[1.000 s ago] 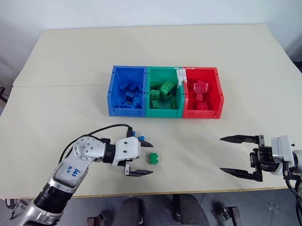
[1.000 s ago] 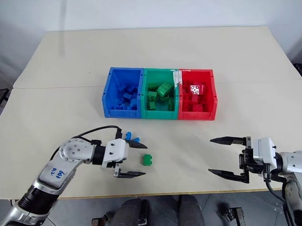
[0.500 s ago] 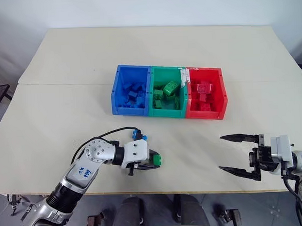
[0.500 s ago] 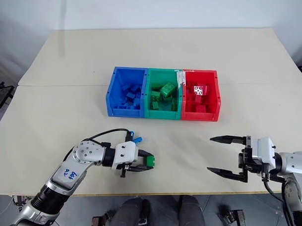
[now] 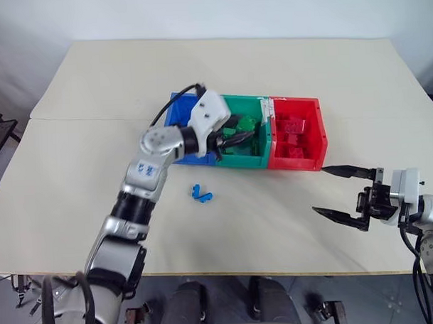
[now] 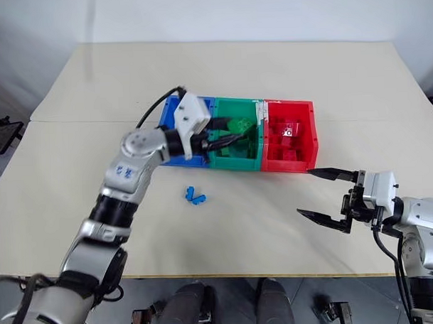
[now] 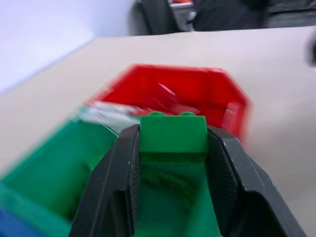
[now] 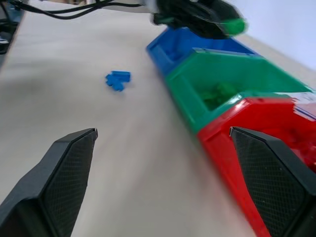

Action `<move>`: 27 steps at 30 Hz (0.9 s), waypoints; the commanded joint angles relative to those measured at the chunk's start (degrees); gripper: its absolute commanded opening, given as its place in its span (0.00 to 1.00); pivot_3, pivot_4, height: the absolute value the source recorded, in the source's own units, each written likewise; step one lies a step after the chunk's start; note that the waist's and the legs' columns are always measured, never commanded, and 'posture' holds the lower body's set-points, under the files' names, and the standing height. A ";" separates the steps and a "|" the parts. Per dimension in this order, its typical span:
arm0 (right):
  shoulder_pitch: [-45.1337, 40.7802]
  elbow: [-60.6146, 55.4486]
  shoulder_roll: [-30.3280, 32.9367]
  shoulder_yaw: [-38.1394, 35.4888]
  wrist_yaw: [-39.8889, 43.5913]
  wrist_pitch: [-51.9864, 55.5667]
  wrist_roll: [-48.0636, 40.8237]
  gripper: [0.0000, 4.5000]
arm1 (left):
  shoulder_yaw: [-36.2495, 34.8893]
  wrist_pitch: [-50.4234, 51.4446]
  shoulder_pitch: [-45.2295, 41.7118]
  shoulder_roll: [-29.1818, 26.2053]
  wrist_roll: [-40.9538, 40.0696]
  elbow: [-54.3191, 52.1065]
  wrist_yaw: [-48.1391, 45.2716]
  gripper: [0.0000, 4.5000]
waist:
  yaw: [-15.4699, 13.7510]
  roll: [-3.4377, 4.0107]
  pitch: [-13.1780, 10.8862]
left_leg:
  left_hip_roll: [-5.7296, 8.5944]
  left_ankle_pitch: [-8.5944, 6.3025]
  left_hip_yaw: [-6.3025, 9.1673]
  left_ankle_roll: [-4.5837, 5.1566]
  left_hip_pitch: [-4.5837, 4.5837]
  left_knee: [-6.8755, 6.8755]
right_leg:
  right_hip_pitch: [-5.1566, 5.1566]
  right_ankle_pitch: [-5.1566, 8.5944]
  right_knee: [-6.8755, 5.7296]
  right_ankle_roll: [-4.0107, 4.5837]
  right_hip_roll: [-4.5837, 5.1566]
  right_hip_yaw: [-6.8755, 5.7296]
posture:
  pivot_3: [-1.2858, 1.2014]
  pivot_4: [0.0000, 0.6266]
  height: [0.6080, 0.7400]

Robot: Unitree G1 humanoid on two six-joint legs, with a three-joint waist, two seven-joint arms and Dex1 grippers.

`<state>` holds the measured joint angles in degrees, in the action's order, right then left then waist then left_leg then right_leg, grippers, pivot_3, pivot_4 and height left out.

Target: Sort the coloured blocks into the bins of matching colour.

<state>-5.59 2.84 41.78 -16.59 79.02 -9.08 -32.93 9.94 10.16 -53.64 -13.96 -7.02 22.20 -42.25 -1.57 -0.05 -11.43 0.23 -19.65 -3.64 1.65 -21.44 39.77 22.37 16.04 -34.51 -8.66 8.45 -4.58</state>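
The left tool (image 7: 173, 143) grips a green block (image 7: 173, 133) above the green bin (image 5: 239, 157), middle of the row. The right tool (image 5: 342, 193) hangs open at four o'clock of the red bin (image 5: 314, 141). Blue blocks (image 5: 201, 194) lie on the table (image 5: 75, 174) at six o'clock of the blue bin (image 5: 173, 110).

I see three joined bins: the blue bin (image 5: 174, 128), the green bin (image 5: 246, 152) and the red bin (image 5: 308, 141), each loaded with bricks of its own colour. My left gripper (image 7: 173, 143) has black fingers and clamps a green block (image 7: 173, 133). Blue blocks (image 5: 201, 194) lie on the cream table (image 5: 75, 174). One red brick seems to show a white studded face (image 6: 287, 132); my right gripper (image 5: 343, 193) is black, its wrist housing white
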 commanded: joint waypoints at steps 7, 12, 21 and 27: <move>1.95 -6.82 -5.22 -5.48 -12.67 4.45 -5.74 1.00 | -0.86 -7.34 -3.71 1.41 2.72 11.32 0.95 0.33 | 0.11 0.00 0.00 | 0.00 0.00 -0.13 0.00 -0.14 -0.15 | 0.16 0.00 0.12 0.00 -0.01 -0.04 | 0.52 0.24 1.00; 1.24 -7.52 -6.56 -5.90 -15.47 5.11 -6.09 1.00 | -0.76 -7.13 -3.16 1.71 2.76 10.44 0.15 0.33 | -0.02 0.00 0.00 | 0.00 0.00 -0.10 0.00 -0.14 -0.02 | 0.10 -0.01 0.07 -0.02 -0.01 -0.03 | 0.52 0.24 1.00; -0.81 -6.70 -6.72 -4.20 -14.66 5.26 -5.70 1.00 | -2.99 -7.72 -1.55 0.18 0.87 5.49 -1.11 0.95 | 0.20 0.00 0.00 | 0.00 0.00 -0.10 0.00 -0.13 -0.04 | 0.11 -0.01 0.07 -0.02 -0.01 -0.02 | 0.52 0.24 1.00; -4.34 -5.27 -6.56 -1.61 -11.96 5.93 -5.60 1.00 | -6.68 -6.40 9.44 -8.49 -5.72 -11.73 -10.44 1.00 | 1.15 0.01 0.00 | -0.12 0.00 -0.08 -0.01 -0.09 -0.09 | 0.16 -0.01 0.05 -0.02 -0.02 0.03 | 0.52 0.24 1.00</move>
<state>-9.36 -1.94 35.15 -17.99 66.12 -3.26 -37.76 5.16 3.62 -45.73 -20.73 -10.25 15.63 -50.35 -0.42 -0.04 -11.43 0.08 -19.65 -3.71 1.64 -21.53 39.67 22.53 16.03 -34.46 -8.68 8.43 -4.55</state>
